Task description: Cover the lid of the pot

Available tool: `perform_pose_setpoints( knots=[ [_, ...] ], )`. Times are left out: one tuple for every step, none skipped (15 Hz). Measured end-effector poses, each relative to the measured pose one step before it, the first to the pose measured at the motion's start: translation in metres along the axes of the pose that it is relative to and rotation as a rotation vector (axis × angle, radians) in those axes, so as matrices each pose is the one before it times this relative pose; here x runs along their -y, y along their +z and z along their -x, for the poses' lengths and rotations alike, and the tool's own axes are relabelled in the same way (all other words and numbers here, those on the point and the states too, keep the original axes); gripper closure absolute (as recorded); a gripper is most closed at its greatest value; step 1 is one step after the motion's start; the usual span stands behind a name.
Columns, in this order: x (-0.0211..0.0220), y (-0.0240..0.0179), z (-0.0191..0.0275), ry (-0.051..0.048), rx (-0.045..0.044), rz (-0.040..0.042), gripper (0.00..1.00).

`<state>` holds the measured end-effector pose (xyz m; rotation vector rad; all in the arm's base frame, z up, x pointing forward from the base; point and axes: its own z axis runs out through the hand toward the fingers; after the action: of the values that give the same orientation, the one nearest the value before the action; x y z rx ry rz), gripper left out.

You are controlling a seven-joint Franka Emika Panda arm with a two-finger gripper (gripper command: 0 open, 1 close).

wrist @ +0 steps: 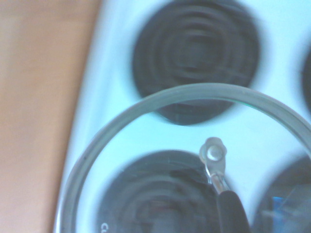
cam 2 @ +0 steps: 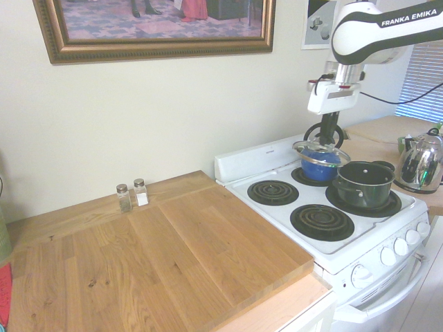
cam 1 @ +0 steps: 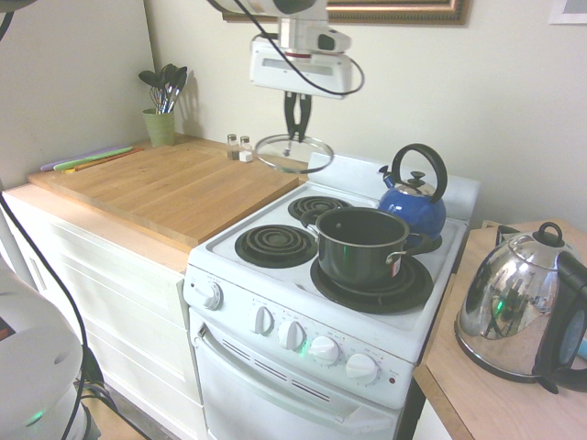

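My gripper (cam 1: 293,139) (cam 2: 328,140) is shut on the knob of the glass lid (cam 1: 293,154) (cam 2: 321,151), which hangs level in the air above the stove's back burners. The lid's silver rim (wrist: 160,99) fills the wrist view, with coil burners blurred beneath it. The black pot (cam 1: 360,246) (cam 2: 364,182) stands open and uncovered on the front right burner in the first exterior view, lower than the lid and to the right of it.
A blue kettle (cam 1: 415,199) (cam 2: 320,163) sits on the burner behind the pot. A chrome kettle (cam 1: 519,307) (cam 2: 423,161) stands on the counter beyond the stove. Salt and pepper shakers (cam 2: 132,196) and a utensil cup (cam 1: 160,124) are by the wall on the wooden counter (cam 1: 174,188).
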<state>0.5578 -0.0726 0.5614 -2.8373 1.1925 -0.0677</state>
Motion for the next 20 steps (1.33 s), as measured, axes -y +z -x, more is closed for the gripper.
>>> perform_pose_setpoints(
  knots=[
    [-0.01929,0.00011,-0.01441,0.06929,-0.00101,0.00199,1.0],
    [-0.01682,0.00145,-0.01373,0.06441,-0.00195,0.00329,1.0],
    [-0.01761,0.00283,-0.0149,0.06511,-0.00227,0.00416,1.0],
    [-0.0155,0.00348,-0.01368,0.06149,0.00077,0.00697,1.0],
    [-0.01541,0.00345,-0.01359,0.04605,-0.00559,0.01351,1.0],
    [-0.01172,0.00323,-0.01037,0.02954,-0.01017,0.0165,1.0],
    [-0.00794,0.00636,-0.00642,0.01338,-0.00494,0.0134,1.0],
    [-0.00454,0.00778,-0.00301,0.00734,-0.00321,0.01155,1.0],
    [-0.00026,0.0087,-0.00025,0.00054,-0.0023,0.00842,1.0],
    [0.00239,0.00984,0.00196,-0.00367,0.00261,0.00628,1.0],
    [0.0051,0.00953,0.00238,-0.00566,0.00447,0.00729,1.0],
    [0.00623,0.00836,0.00208,-0.00595,0.00171,0.00564,1.0],
    [0.00656,0.00721,0.00228,-0.00046,0.00144,0.00552,1.0],
    [0.00495,0.00537,0.00201,0.00206,0.00134,0.00625,1.0],
    [0.00307,0.00283,0.00156,0.00224,-0.0016,0.00612,1.0],
    [0.00048,-0.00017,0.00004,0.00236,-0.00474,0.00245,1.0],
    [-0.00032,0.00014,-0.00039,0.00234,-0.00341,0.00345,1.0],
    [-0.00087,0.00008,-0.00095,0.00256,-0.00393,0.00375,1.0],
    [-0.00155,0.00026,-0.00164,0.00015,-0.00679,0.00688,1.0],
    [-0.00242,0.00049,-0.00211,-0.00117,-0.00874,0.01212,1.0]
  ],
)
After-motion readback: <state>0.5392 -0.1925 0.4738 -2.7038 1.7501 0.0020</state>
